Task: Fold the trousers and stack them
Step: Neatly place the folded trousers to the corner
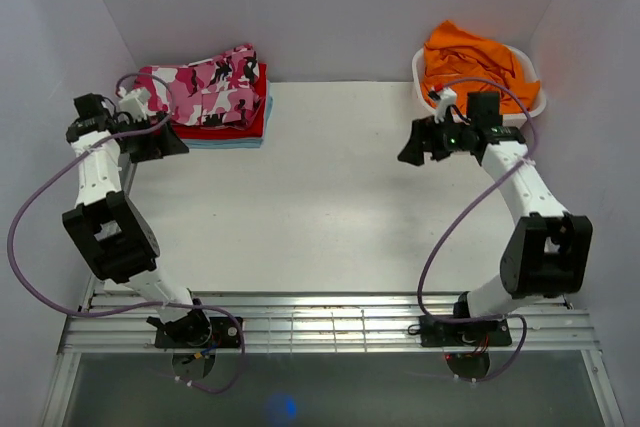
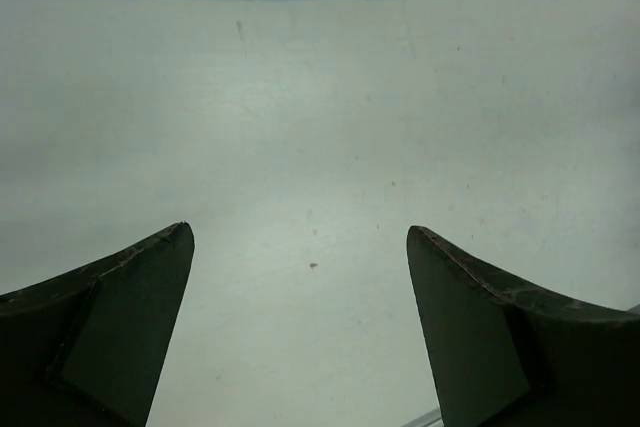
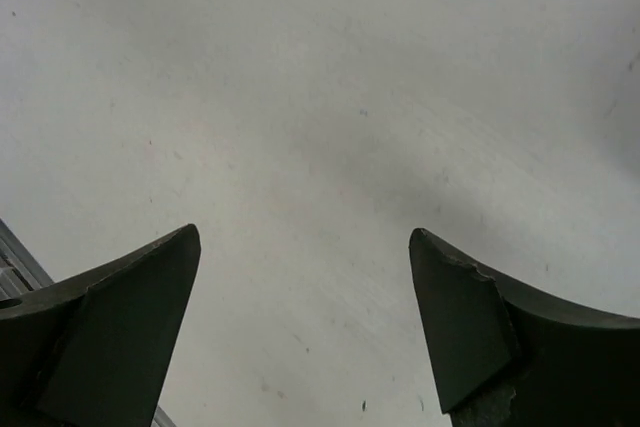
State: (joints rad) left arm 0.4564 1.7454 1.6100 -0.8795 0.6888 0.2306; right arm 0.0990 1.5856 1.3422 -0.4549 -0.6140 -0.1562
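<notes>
Left pincer (image 1: 163,144) and right pincer (image 1: 414,150) were both released, empty, hovering over the counter (image 1: 320,207). Trousers (image 1: 208,87) sat folded on the red garment (image 1: 256,112) at the far-left corner. Stack step looked done; next probably just pulling both arms clear, no grasp needed.

White arms (image 1: 97,172), black joints (image 1: 110,237) (purple cables (image 1: 12,235))

Both arms stand raised and folded at the elbow, the left arm (image 1: 100,182) leaning outward to its side and the right arm (image 1: 525,187) doing likewise. The left gripper (image 2: 300,232) and right gripper (image 3: 305,232) turn inward toward each other, well apart, jaws spread wide with nothing between them.
</notes>
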